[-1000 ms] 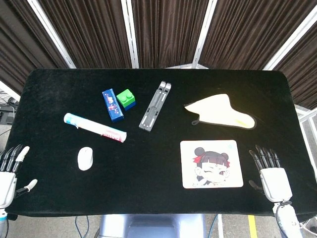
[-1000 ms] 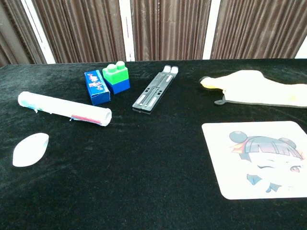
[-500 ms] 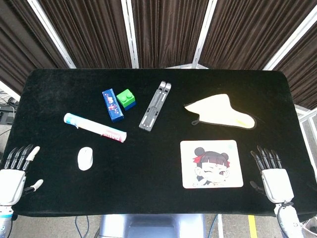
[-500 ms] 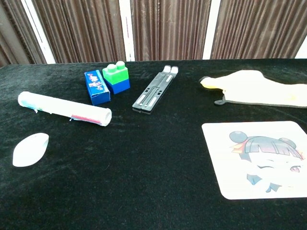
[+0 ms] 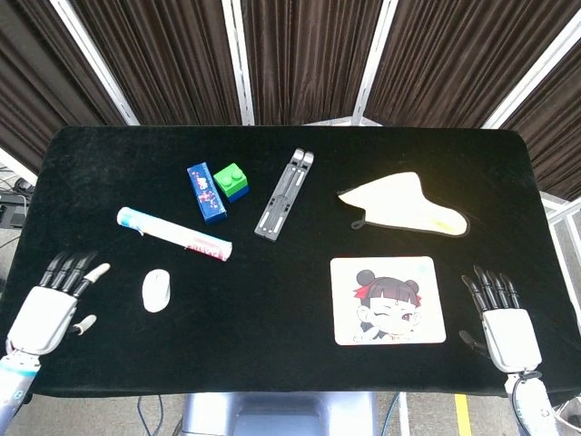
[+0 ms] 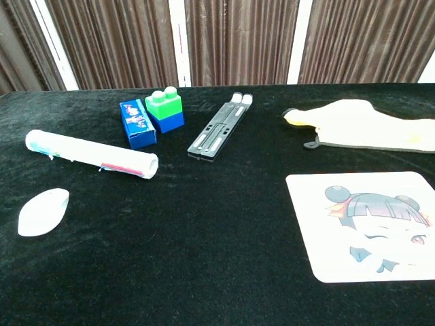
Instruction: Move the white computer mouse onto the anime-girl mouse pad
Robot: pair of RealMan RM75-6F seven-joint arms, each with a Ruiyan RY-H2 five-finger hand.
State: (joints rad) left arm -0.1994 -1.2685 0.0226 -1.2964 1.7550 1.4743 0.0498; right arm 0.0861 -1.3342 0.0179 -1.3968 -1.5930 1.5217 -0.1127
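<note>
Your left hand (image 5: 53, 304) at lower left in head view: palm down, fingers (image 5: 71, 269) spread and extended forward, tilted slightly to the right, thumb out to side, holding nothing. Left wrist runs off bottom edge. Your right hand (image 5: 500, 323) at lower right: palm down, fingers straight, pointing forward, apart, empty; wrist below it partly cut by frame. Chest view shows neither hand

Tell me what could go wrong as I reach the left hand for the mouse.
The rolled white tube lies just behind the white mouse; spread fingers of the left hand could knock it. The mouse is smooth and low, so it may slide on the black cloth instead of being gripped.
</note>
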